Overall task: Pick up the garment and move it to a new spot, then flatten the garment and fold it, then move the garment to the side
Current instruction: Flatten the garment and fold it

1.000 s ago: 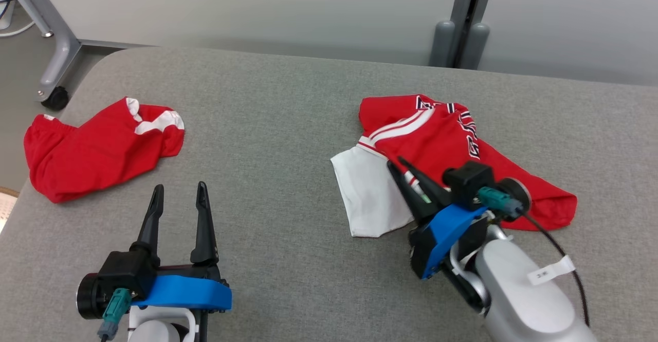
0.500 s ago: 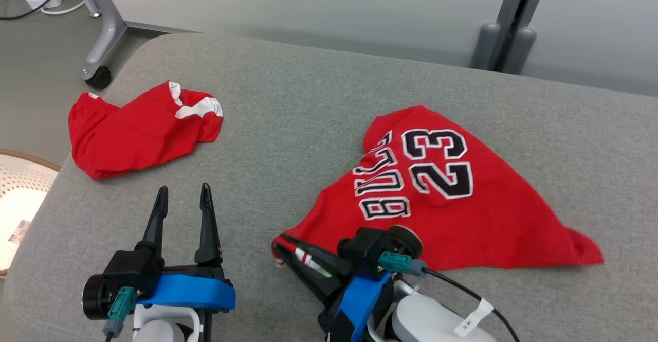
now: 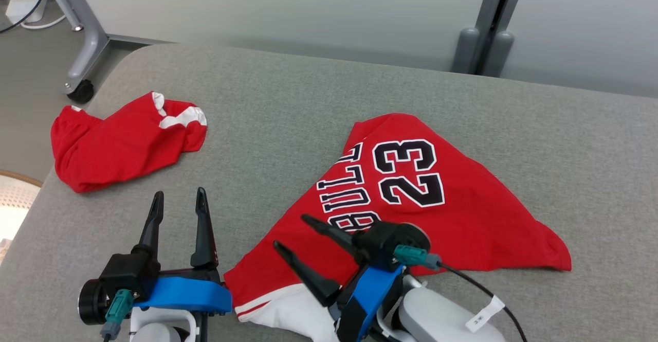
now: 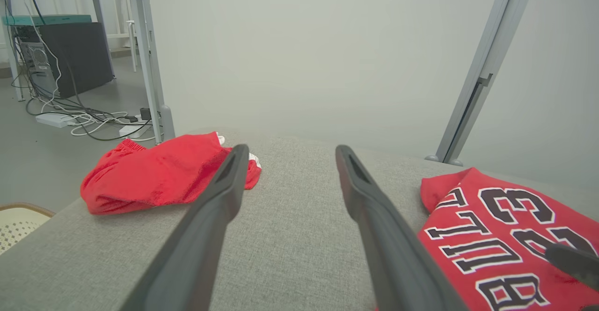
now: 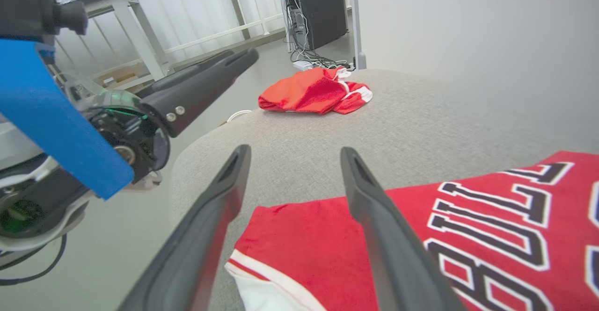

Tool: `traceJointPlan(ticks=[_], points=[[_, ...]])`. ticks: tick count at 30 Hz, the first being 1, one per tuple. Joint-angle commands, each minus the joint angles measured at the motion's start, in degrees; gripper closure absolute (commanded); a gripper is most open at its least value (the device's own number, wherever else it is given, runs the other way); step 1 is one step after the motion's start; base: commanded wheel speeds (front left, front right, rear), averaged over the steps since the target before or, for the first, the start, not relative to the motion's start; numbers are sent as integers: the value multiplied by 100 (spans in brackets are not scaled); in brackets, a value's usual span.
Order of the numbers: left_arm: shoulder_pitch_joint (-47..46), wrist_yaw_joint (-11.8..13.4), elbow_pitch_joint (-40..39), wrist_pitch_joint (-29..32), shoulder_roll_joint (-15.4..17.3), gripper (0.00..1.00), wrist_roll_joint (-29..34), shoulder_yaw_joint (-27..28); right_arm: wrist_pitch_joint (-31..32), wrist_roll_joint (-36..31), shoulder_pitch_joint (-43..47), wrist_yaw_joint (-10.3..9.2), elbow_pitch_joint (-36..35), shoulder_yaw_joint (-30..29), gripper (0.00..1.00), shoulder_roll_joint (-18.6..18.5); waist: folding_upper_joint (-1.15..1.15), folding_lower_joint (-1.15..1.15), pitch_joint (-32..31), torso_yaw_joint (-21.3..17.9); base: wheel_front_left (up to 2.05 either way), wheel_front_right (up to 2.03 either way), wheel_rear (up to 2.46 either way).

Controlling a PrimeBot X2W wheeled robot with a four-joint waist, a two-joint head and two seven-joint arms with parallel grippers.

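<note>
Red numbered fabric jersey (image 3: 462, 213) lies spread on the grey tabletop (image 3: 288, 105), with left gripper (image 3: 179, 194) and right gripper (image 3: 289, 233) both wide open, empty.

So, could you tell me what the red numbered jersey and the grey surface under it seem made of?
Red jersey with black 23: probably thin matte knit fabric; it lies limp with soft creases. Grey padded surface: apparently coarse woven upholstery, matte; a flecked weave and rounded edge show.

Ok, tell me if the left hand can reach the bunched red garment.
Probably yes: the left hand is open, with only bare grey surface between it and the bunched red garment.
</note>
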Motion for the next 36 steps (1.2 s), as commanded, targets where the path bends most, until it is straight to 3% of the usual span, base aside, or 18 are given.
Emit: traceJointPlan(ticks=[1,7,14,19,27,36], points=[[38,-20,5,-27,-5,0,38,13,-75,-68,-12,3,63,-155,0,-17,0,0,-66,-94,0,0,0],[90,-29,-57,-27,33,0,110,91,-266,-640,140,3,399,-1498,0,-63,0,0,-151,-385,0,0,0],[145,-38,-123,-27,56,0,152,156,-216,-1314,390,3,198,-3142,0,-616,0,0,-99,-610,0,0,0],[109,-39,-157,-28,49,0,157,165,43,-1645,665,3,-84,-4010,0,-935,0,0,-21,-664,0,0,0],[39,-59,-168,-27,30,0,143,163,540,-1902,1385,2,-272,-4628,0,-969,0,0,74,-635,0,0,0],[-21,-37,-179,-28,17,0,146,174,688,-1996,1925,2,-32,-5009,0,-688,0,0,178,-636,0,0,0]])
